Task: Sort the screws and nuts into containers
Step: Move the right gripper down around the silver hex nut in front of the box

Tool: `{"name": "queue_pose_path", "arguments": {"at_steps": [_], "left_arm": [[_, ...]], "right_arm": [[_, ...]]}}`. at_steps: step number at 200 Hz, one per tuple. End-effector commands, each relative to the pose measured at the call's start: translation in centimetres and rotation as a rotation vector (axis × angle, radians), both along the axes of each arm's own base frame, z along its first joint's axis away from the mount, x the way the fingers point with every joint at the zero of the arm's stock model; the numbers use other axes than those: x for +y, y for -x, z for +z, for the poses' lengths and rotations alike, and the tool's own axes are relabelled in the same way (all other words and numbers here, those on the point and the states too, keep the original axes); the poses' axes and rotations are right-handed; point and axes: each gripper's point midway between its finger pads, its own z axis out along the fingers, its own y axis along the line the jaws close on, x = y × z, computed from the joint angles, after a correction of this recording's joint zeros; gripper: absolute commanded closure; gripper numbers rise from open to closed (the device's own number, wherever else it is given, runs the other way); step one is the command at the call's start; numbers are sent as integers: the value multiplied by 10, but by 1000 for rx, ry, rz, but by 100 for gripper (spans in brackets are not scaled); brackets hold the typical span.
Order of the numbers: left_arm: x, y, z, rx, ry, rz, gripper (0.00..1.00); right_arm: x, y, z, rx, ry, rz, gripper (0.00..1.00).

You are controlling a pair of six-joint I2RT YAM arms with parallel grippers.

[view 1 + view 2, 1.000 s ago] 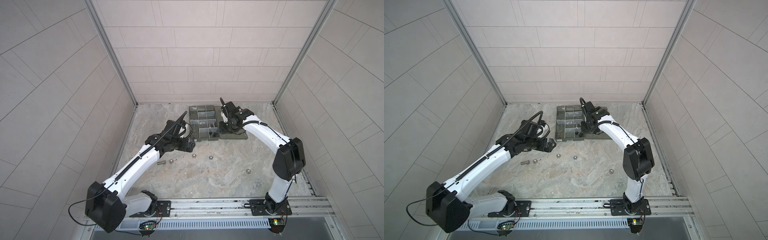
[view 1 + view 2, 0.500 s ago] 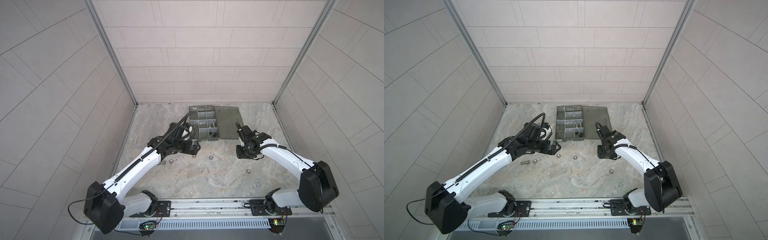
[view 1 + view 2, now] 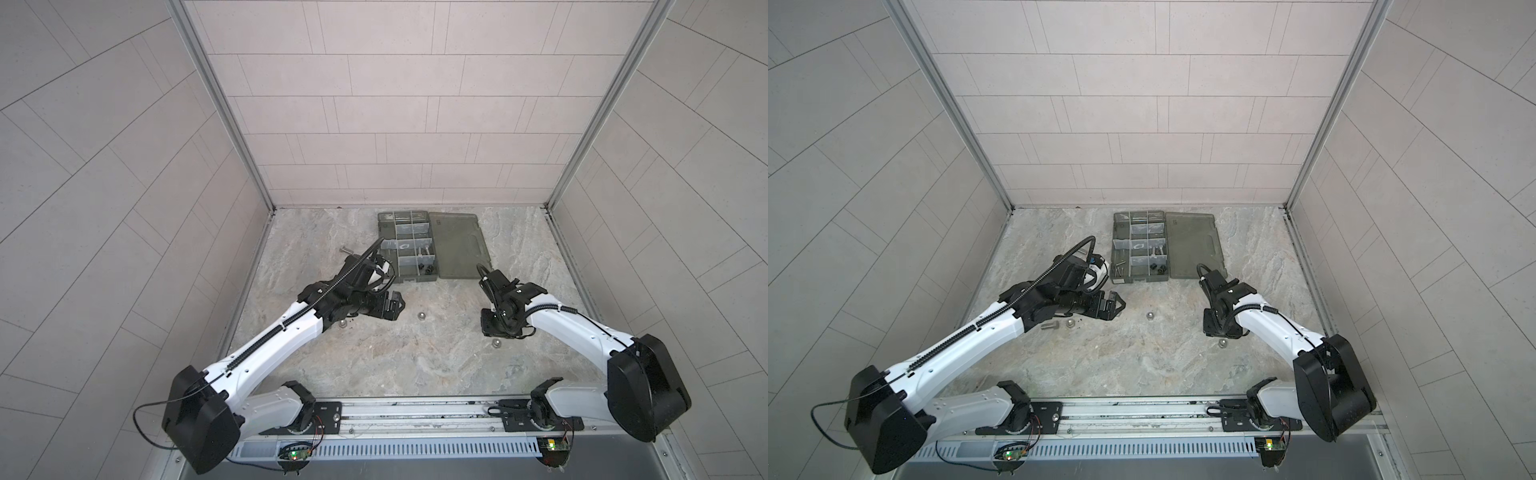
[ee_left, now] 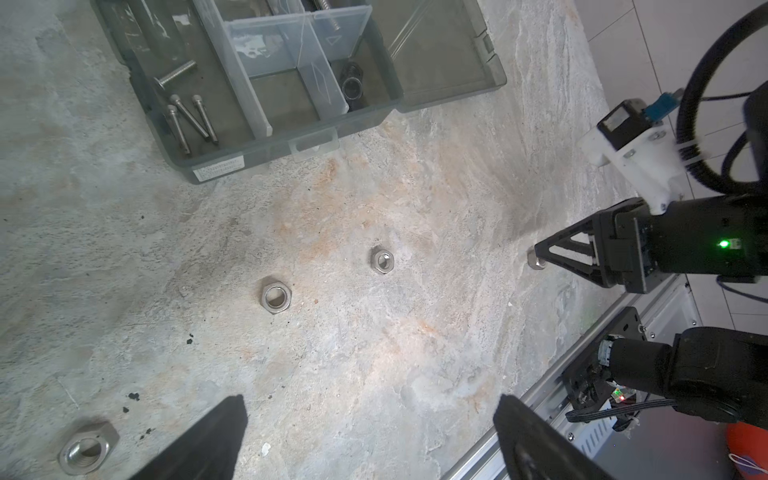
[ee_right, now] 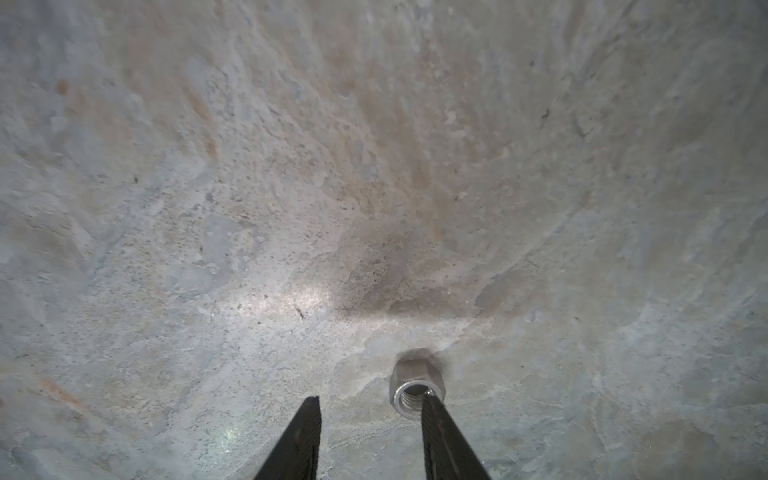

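Checking right gripper [image 5: 370, 401] first: found it pointed down at the tabletop [image 3: 415, 374] toward the right edge, fingers part-way apart, nothing held. Spotted a silver nut [image 5: 415, 388] lying flat, hole up, partly within the gap as seen and overlapped by one fingertip [image 5: 434, 415]; could not tell contact from mere overlap. Saw that silver nut [image 3: 495, 343] just on the front-edge side of the right gripper [image 3: 492, 332] in both top views.

Found left gripper [image 4: 370, 399] spread fully wide and empty, held low over the tabletop left of centre. Counted three more loose on the surface: near nut [image 4: 276, 295] and far nut [image 4: 382, 259] between the two grippers, well apart from each other, plus big nut [image 4: 87, 446] close beside one left finger [image 4: 208, 440].

Noted box [image 3: 409, 245] at the middle of the back edge, lid [image 3: 457, 245] lying flat open on its right side. Saw thin screws [image 4: 191, 120] in the front-left compartment and black nuts [image 4: 352, 81] in the front compartment next to the lid. Spotted one loose screw [image 3: 345, 250] on the tabletop, off the box's left side.
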Motion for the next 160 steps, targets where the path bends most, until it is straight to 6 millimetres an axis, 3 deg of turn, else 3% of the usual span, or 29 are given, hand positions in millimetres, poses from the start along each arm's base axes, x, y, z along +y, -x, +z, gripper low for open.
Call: {"name": "queue_pose_path", "arguments": {"at_steps": [1, 160], "left_arm": [[2, 1, 3, -23, -1, 5, 0], [-3, -4, 0, -16, -8, -15, 0]], "right_arm": [[-8, 3, -7, 7, 8, -59, 58], [-18, 16, -30, 55, -20, -107, 60]]}}
